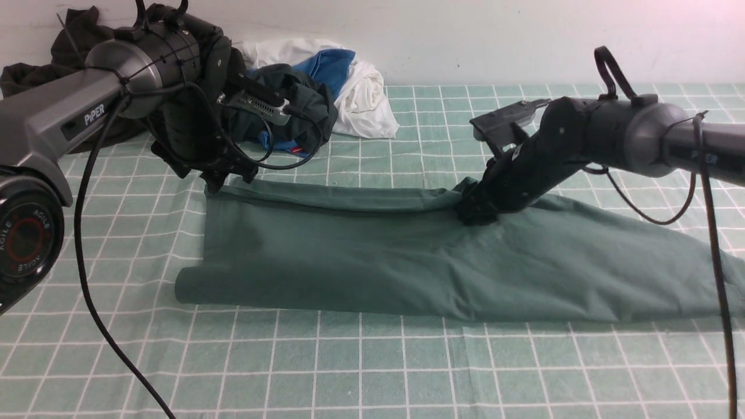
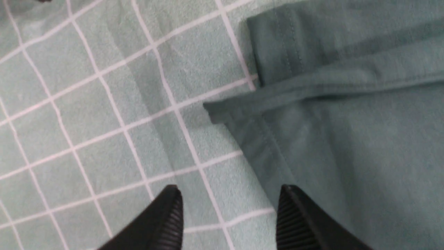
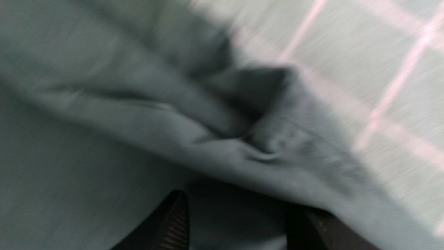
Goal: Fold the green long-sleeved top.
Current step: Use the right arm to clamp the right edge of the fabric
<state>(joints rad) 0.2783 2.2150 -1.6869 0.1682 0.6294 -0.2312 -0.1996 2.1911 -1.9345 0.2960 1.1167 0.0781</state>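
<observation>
The green long-sleeved top (image 1: 407, 256) lies across the middle of the checked table as a long folded band, its far edge doubled over. My left gripper (image 1: 224, 180) hovers at the top's far left corner; in the left wrist view (image 2: 229, 208) it is open and empty, one finger over the cloth edge (image 2: 312, 139), the other over the tablecloth. My right gripper (image 1: 474, 212) is low on the far fold near the middle. In the right wrist view (image 3: 237, 218) it is open, with a bunched ridge of the top (image 3: 242, 139) just ahead of the fingers. That view is blurred.
A heap of white, blue and dark garments (image 1: 326, 87) lies at the back, behind my left arm. A blackish-green garment (image 1: 64, 52) sits at the far left corner by the wall. A black cable (image 1: 87, 273) hangs from my left arm down to the table's front.
</observation>
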